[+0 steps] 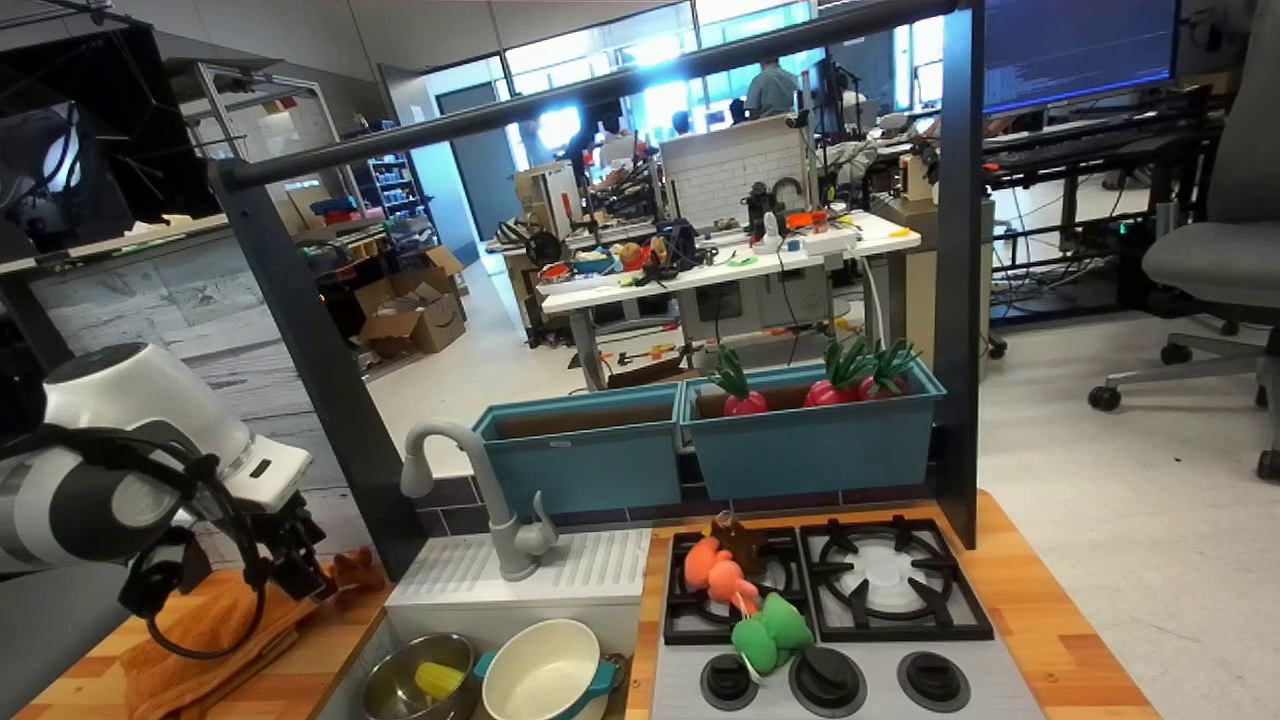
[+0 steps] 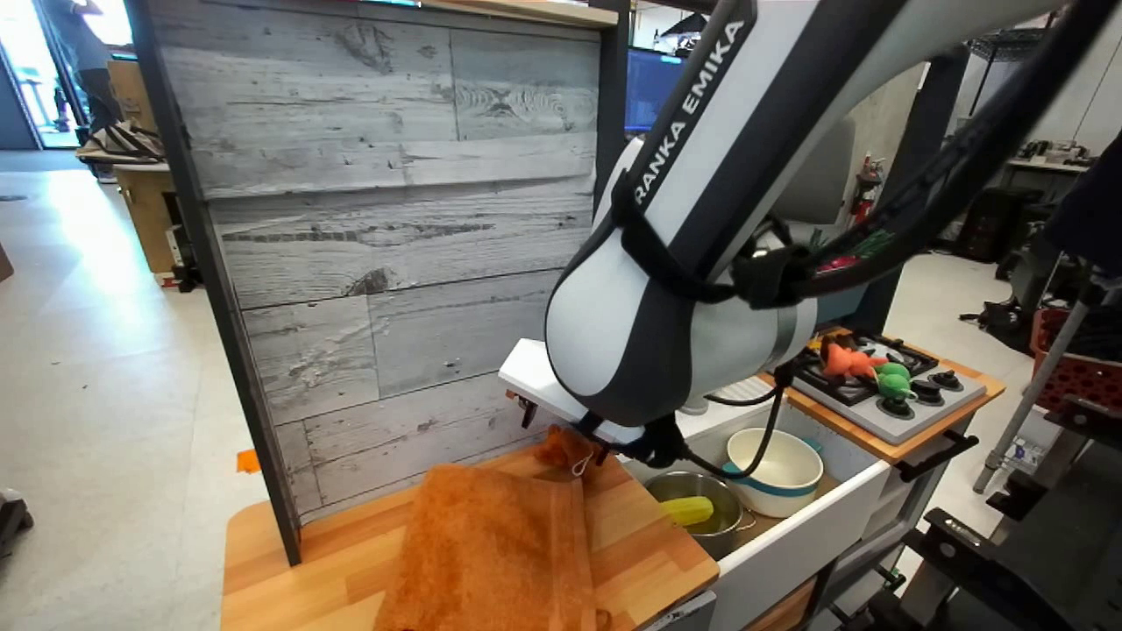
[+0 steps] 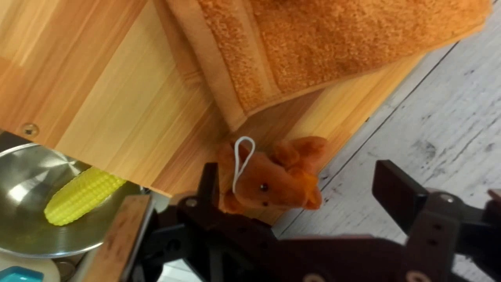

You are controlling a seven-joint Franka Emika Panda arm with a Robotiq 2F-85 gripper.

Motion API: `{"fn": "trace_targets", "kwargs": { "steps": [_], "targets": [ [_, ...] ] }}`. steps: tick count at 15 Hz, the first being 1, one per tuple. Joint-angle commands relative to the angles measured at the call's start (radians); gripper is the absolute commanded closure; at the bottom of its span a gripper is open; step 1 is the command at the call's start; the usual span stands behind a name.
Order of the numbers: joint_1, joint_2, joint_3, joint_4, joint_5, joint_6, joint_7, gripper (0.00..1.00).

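Observation:
My gripper [image 3: 296, 163] stands open above the wooden counter, its two dark fingers [image 3: 395, 194] wide apart. Between and beyond them, in the wrist view, lies a reddish-brown plush toy [image 3: 270, 180] with black eyes, an orange patch and a white cord loop. The toy rests at the counter's back edge against the grey wood-look panel, nearer the left finger; contact cannot be made out. A folded orange towel [image 3: 332, 43] lies beside it. In both exterior views the gripper [image 1: 318, 585] hangs close to the toy [image 2: 561, 447]; the arm partly hides it in an exterior view.
Alongside the counter, the sink holds a steel bowl [image 1: 400, 680] with yellow corn [image 3: 84, 196] and a cream pot [image 1: 540, 670]. A grey faucet [image 1: 490, 490] and black post [image 1: 310, 370] rise nearby. Orange and green plush toys [image 1: 772, 632] lie on the stove.

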Motion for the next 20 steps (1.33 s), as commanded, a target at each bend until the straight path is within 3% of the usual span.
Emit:
{"fn": "trace_targets", "kwargs": {
  "steps": [1,3,4,6,10,13,15,16,20],
  "targets": [
    [-0.041,0.092,0.049,0.086,-0.017,0.101,-0.060,0.00],
    [-0.036,0.134,0.040,0.127,-0.005,0.102,-0.072,0.01],
    [-0.035,0.152,0.037,0.146,-0.001,0.103,-0.072,0.25],
    [-0.042,0.181,0.043,0.182,0.003,0.108,-0.077,0.29],
    [-0.031,0.206,0.033,0.212,0.004,0.125,-0.083,0.61],
    [0.011,0.164,0.005,0.136,0.030,0.190,-0.073,0.83],
    [-0.001,0.097,0.048,0.027,0.030,0.289,-0.113,0.97],
    [-0.015,0.062,0.078,-0.030,0.032,0.336,-0.134,1.00],
    [-0.156,-0.057,0.265,-0.231,0.008,0.544,-0.188,0.98]
  ]
}}
